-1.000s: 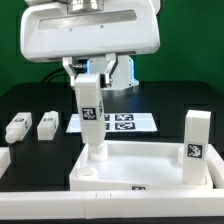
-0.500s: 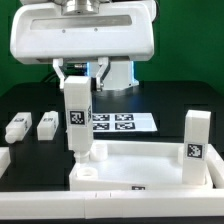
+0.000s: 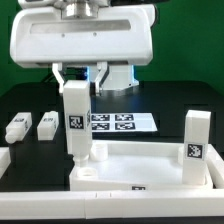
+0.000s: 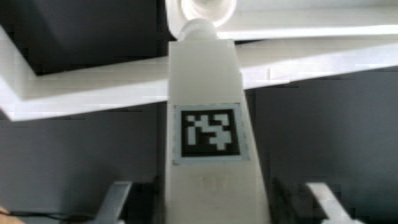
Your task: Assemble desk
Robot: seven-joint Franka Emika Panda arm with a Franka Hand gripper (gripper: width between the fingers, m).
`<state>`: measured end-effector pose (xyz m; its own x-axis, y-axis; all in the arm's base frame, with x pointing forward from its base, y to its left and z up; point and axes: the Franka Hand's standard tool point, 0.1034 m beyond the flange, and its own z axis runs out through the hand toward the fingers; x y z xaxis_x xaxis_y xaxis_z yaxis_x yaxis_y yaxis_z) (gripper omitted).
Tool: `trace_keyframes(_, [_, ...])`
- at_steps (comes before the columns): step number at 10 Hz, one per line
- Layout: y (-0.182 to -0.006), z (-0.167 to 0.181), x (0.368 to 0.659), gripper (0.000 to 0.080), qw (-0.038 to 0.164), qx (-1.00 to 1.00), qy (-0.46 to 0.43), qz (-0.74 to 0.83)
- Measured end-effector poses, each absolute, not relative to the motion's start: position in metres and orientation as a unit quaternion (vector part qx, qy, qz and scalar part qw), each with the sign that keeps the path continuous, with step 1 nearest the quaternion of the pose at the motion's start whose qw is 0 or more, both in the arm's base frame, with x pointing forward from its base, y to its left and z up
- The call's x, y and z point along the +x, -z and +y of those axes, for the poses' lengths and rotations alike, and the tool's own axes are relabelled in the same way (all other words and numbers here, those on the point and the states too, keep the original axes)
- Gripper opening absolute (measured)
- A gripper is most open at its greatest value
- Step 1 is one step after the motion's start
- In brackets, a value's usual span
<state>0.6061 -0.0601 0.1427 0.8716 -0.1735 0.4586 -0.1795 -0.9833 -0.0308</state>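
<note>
The white desk top (image 3: 120,180) lies as a rimmed tray at the front of the black table. My gripper (image 3: 76,78) is shut on a white leg (image 3: 75,125) with a square tag, held roughly upright. The leg's lower end sits at the tray's corner socket (image 3: 86,170) on the exterior view's left. In the wrist view the leg (image 4: 210,120) runs between my gripper (image 4: 219,205) fingers toward the tray corner (image 4: 107,85). A second leg (image 3: 194,137) stands upright in the tray's corner on the exterior view's right.
Two more tagged legs (image 3: 17,127) (image 3: 47,125) lie flat on the table at the exterior view's left. The marker board (image 3: 125,122) lies behind the tray. A white edge (image 3: 3,160) shows at the far left border.
My gripper has carried the leg toward the exterior view's left, bringing its lower end over the tray's left corner socket. The other legs have not moved.
</note>
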Motion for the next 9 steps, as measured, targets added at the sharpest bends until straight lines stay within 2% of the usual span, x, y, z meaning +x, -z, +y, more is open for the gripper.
trace_keyframes(2, [-0.135, -0.058, 0.603, 0.0281, 0.007, 0.969, -0.231, -0.089])
trace_keyframes(9, [-0.126, -0.060, 0.594, 0.0281, 0.010, 0.971, -0.223, -0.089])
